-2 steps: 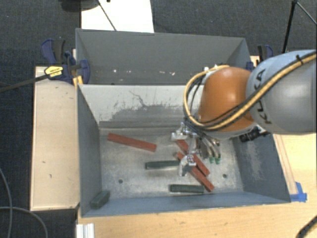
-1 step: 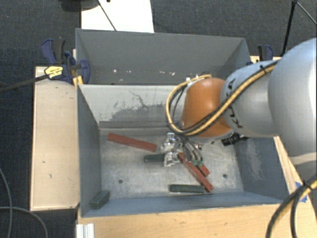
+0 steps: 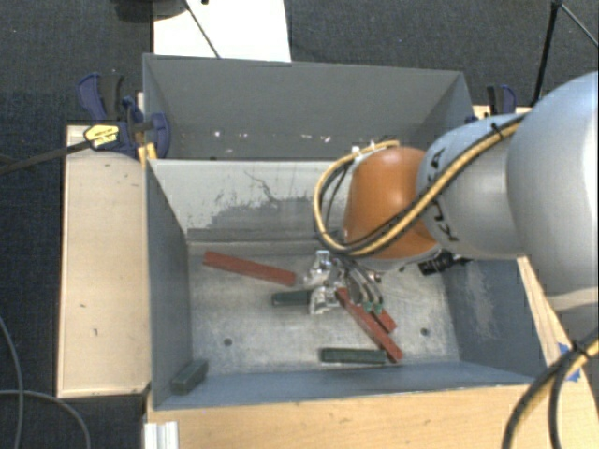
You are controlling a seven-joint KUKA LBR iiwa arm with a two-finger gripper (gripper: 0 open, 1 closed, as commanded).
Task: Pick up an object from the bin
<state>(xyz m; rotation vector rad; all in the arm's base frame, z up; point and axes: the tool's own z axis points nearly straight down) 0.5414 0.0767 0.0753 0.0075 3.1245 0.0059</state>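
A chunky silver-grey arm (image 3: 529, 190) was seen, capped at the wrist by a rounded orange cover (image 3: 386, 199). Black and yellow cables (image 3: 321, 204) were looped round it, with a small shiny metal tool (image 3: 325, 288) fitted underneath.

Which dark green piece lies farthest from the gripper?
The short green block in the bin's lower left corner; the two green sticks lie beside the gripper.

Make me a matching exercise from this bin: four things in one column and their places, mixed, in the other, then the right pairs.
1 small dark block
2 gripper
3 nearly level red bar
4 steeply slanted red bar

a middle of the bin floor
b lower left corner in the view
c from the gripper toward the lower right
d left of the gripper

Pairs: 1-b; 2-a; 3-d; 4-c
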